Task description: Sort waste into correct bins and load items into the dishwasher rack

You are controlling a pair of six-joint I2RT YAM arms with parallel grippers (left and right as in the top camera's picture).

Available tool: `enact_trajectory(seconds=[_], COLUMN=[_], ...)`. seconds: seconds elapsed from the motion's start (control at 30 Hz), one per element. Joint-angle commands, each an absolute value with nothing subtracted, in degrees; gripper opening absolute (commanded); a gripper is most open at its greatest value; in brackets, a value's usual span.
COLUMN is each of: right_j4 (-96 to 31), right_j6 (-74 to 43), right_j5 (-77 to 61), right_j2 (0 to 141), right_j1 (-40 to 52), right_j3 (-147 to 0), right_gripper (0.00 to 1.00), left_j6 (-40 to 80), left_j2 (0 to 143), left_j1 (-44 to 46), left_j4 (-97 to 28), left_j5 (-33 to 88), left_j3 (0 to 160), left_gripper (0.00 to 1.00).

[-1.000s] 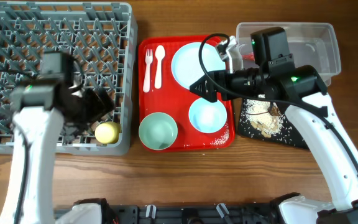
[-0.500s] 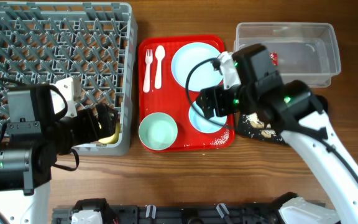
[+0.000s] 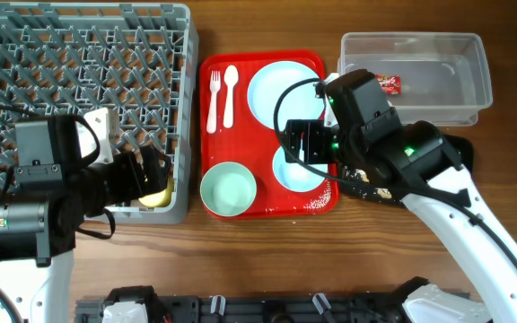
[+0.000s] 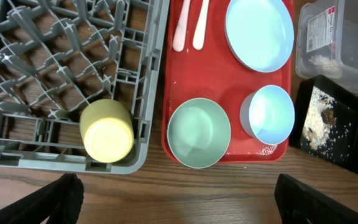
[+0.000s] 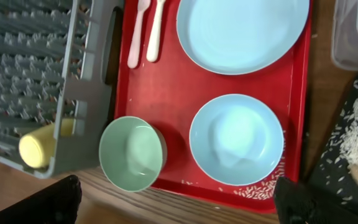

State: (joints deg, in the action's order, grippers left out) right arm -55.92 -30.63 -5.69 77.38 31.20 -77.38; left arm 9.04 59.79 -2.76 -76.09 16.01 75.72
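The grey rack (image 3: 79, 81) holds the yellow cup (image 3: 157, 193) on its side in its front right corner; the cup also shows in the left wrist view (image 4: 107, 132). My left gripper (image 3: 146, 170) hovers over that corner, open and empty (image 4: 182, 202). The pale-blue plate (image 3: 276, 85), blue bowl (image 5: 236, 139), green bowl (image 3: 229, 188), white fork (image 3: 214, 99) and spoon (image 3: 230, 94) lie on the red serving tray (image 3: 258, 135). My right gripper (image 3: 299, 144) is open and empty above the blue bowl (image 5: 179, 202). The red wrapper (image 3: 389, 83) lies in the clear tub (image 3: 460, 54).
The black tray (image 4: 347, 146) with rice crumbs and brown bits (image 4: 319, 118) sits in front of the tub, mostly under my right arm in the overhead view. Loose rice grains (image 5: 257, 191) lie on the red tray's front edge. Bare wood runs along the table front.
My right arm moved only slightly, near the blue bowl, leaving the wrapper in the tub. My left arm drew back from the rack; the cup stayed.
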Motion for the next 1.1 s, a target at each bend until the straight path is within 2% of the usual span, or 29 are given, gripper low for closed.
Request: enact_trajectory(seconds=[0.0,0.1,0.2,0.43,0.5,0.67,0.87,1.07], right_j4=[-58.8,-61.4,-59.7,-42.9,-40.4,-34.4,-24.4,-16.3], right_j6=[-36.0,-34.3,-26.8,0.2,4.6,-0.5,-3.0,-6.8], right_j5=[-5.1,-2.9,-1.3,1.7,1.7,1.0,-7.7,-9.5], right_j2=[76.9,76.7,73.1,60.0,55.2,41.8,28.0,14.3], right_j1=[31.3,30.9,30.1,29.5,28.8,20.2,8.7,4.0], right_j3=[-77.5,-77.5,-77.5,-74.3,-71.0,-56.1,-34.8,-17.3], right_gripper=[1.0,1.0,1.0,1.0,1.0,1.0,1.0,1.0], left_j6=[7.9,7.9,7.9,7.9,7.9,7.9,7.9,7.9], left_j2=[59.9,60.0,60.0,60.0,60.0,60.0,60.0,60.0], left_j1=[-2.8,-2.8,-2.8,-2.8,-2.8,-2.8,-2.8,-2.8], left_j4=[-75.9,-75.9,-75.9,-75.9,-75.9,-75.9,-75.9,-75.9], left_j5=[16.9,16.9,16.9,16.9,16.9,16.9,16.9,16.9], left_j3=[76.5,76.5,76.5,76.5,76.5,76.5,76.5,76.5], left_gripper=[1.0,1.0,1.0,1.0,1.0,1.0,1.0,1.0])
